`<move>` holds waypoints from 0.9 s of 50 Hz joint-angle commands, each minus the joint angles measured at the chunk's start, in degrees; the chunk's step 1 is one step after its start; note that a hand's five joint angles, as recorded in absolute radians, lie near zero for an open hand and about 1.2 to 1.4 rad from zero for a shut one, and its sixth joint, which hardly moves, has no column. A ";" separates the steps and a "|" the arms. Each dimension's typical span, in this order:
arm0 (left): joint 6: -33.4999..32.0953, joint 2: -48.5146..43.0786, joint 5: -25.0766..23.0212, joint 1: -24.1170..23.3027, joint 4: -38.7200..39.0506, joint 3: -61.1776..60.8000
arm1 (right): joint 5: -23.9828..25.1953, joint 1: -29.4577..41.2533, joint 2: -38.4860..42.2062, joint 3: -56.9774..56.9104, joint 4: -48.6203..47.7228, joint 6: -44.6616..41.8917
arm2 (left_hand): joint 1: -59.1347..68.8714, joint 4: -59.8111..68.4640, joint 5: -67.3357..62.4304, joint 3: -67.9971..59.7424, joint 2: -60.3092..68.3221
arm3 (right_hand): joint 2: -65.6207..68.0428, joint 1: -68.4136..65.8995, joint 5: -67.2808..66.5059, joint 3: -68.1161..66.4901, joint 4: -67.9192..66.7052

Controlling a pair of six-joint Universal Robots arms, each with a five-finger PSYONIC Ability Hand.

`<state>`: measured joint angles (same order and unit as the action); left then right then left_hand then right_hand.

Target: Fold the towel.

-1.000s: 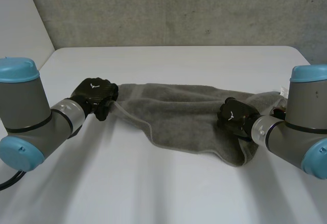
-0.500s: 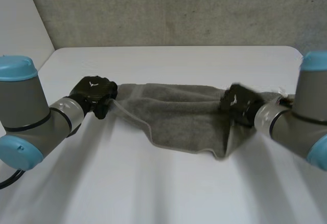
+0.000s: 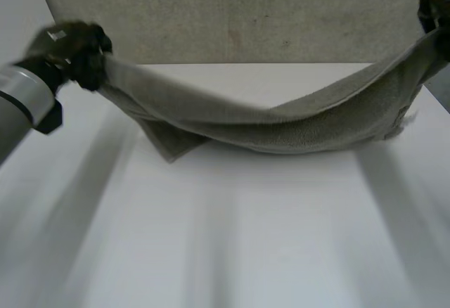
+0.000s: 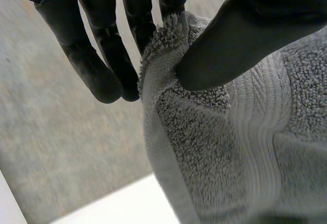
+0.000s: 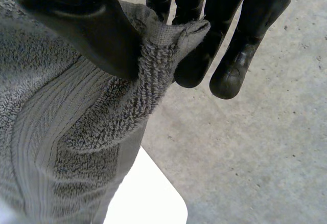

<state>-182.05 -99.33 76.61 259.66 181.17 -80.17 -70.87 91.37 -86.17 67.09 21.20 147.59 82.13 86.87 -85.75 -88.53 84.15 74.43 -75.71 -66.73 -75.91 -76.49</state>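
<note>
Left hand point(image 3: 74, 51): lifted above the table, clamped on one end of the towel. In its wrist view the thumb presses a bunched corner of cloth against the side of one finger. The other fingers lie straight just beside the pinch and touch nothing.
Right hand point(image 3: 436, 5): lifted as well, well apart from the left hand, clamped on the opposite end of the towel. In its wrist view the thumb pins the cloth against the fingers, and a small hemmed corner pokes out past the thumb to touch the fingertips.
Towel point(image 3: 281, 125): hangs between the two hands in a long, sagging arc, highest at each hand and lowest about midway between them. Below the left hand's end a loose flap droops further than the rest. Whether that flap touches the table cannot be told.
Towel's look: grey terry with thick, nubbly loops. A flat band of woven ribs runs across the cloth just below each hand's pinch, and a plain hem edges the corners. Near each hand the cloth is gathered into folds, and it looks narrower toward the middle of the sag.
Table point(image 3: 246, 238): white, lying under the hanging towel and both hands.
Wall point(image 3: 246, 20): rough grey concrete, behind the hands and the towel.
</note>
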 commanded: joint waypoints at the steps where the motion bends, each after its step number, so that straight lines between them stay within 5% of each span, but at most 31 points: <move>1: 2.48 3.89 -0.14 0.32 -6.87 4.22 | 1.08 -1.11 0.91 -6.53 13.76 -1.95 | -2.13 -6.87 15.75 8.53 -4.15 | 5.57 -4.29 -3.27 -4.09 -3.51; 7: 2.13 0.37 -0.05 0.14 -10.49 6.78 | -0.68 0.03 6.63 -7.24 18.70 -8.81 | -2.13 -6.87 15.75 8.53 -4.15 | 5.57 -4.29 -3.27 -4.09 -3.51; 18: -4.11 -22.13 1.70 -0.65 -23.32 23.21 | -11.57 4.51 23.24 -14.45 19.58 -14.52 | -2.13 -6.87 15.75 8.53 -4.15 | 5.57 -4.29 -3.27 -4.09 -3.51; 23: -5.78 -28.55 4.08 -0.83 -24.90 33.85 | -13.07 6.54 29.74 -22.00 17.73 -14.35 | -2.13 -6.87 15.75 8.53 -4.15 | 5.57 -4.29 -3.27 -4.09 -3.51; 26: -4.90 -30.48 4.69 -1.52 -23.25 45.50 | -13.16 9.25 33.87 -33.13 8.46 -12.95 | -2.13 -6.87 15.75 8.53 -4.15 | 5.57 -4.29 -3.27 -4.09 -3.51; 30: -1.91 -29.95 4.78 -3.46 -15.85 51.43 | -13.95 11.02 32.73 -33.78 -7.05 -9.43 | -2.13 -6.87 15.75 8.53 -4.15 | 5.57 -4.29 -3.27 -4.09 -3.51; 32: 6.13 -27.34 4.26 -3.47 -7.37 51.78 | -14.83 11.37 23.82 -26.44 -22.88 -4.09 | -2.13 -6.87 15.75 8.53 -4.15 | 5.57 -4.29 -3.27 -4.09 -3.51; 34: 10.53 -24.97 4.08 -2.16 -4.02 51.69 | -14.91 11.11 18.81 -23.01 -27.05 -2.67 | -2.13 -6.87 15.75 8.53 -4.15 | 5.57 -4.29 -3.27 -4.09 -3.51; 38: 19.35 -23.19 1.72 0.58 -1.70 51.52 | -13.34 10.49 17.43 -21.65 -22.12 -2.75 | -2.13 -6.87 15.75 8.53 -4.15 | 5.57 -4.29 -3.27 -4.09 -3.51; 45: 15.25 -24.51 -3.82 0.58 -7.66 46.09 | -9.91 10.75 20.52 -20.77 -6.96 -4.94 | -2.13 -6.87 15.75 8.53 -4.15 | 5.57 -4.29 -3.27 -4.09 -3.51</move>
<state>-164.36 -123.11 77.33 259.71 178.61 -28.66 -83.44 102.17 -67.95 45.10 1.17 144.87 82.13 86.87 -85.75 -88.71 84.65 74.80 -75.96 -66.68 -76.58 -76.49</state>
